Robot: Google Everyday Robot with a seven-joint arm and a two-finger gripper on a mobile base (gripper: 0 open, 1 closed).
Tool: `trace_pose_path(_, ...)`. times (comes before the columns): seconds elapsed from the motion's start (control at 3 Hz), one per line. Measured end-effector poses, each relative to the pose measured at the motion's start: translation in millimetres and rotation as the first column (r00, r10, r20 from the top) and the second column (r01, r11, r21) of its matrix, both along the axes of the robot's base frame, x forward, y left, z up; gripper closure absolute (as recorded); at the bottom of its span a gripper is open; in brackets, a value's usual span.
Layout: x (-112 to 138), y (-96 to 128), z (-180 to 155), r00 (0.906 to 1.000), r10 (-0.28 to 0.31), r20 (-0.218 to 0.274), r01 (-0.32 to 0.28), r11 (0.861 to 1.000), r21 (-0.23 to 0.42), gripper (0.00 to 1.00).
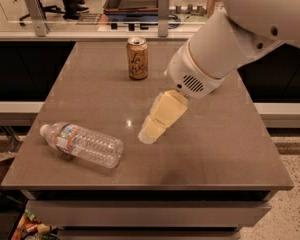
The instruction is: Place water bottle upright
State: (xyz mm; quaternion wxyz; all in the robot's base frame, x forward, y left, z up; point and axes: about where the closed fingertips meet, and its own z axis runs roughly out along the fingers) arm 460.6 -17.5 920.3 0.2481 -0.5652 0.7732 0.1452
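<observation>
A: Where's the water bottle (82, 144)?

B: Lying on its side on the brown table (215, 149), in the tabletop's 8 o'clock part, near the front-left corner. The white cap points toward 10 o'clock, the clear ribbed body runs toward 4 o'clock, and the label with its orange-red edge sits just behind the neck.

A: And the gripper (147, 134)?

B: At about 2 o'clock from the bottle's base, near it but apart from it, not touching. It's cream-coloured and slants down toward 7 o'clock from the wrist, with its tip low over the middle of the table. It is clear of the surface, but whether it is open or closed I can't tell. It has hold of nothing that I can see.

A: What's behind it?

B: The white arm (225, 49), coming in from 2 o'clock. A gold-brown can (137, 58) stands upright at the table's 12 o'clock, well apart from the bottle.
</observation>
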Motion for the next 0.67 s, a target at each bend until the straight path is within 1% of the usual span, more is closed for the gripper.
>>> trace_pose_path(0.33, 0.0, 0.1, 0.0, 1.0, 0.0, 0.0, 0.0, 1.0, 0.0, 0.0)
trace_pose_path(0.67, 2.7, 15.1, -6.7, 0.9997, -0.025, -0.004, 0.024, 0.999, -0.03, 0.0)
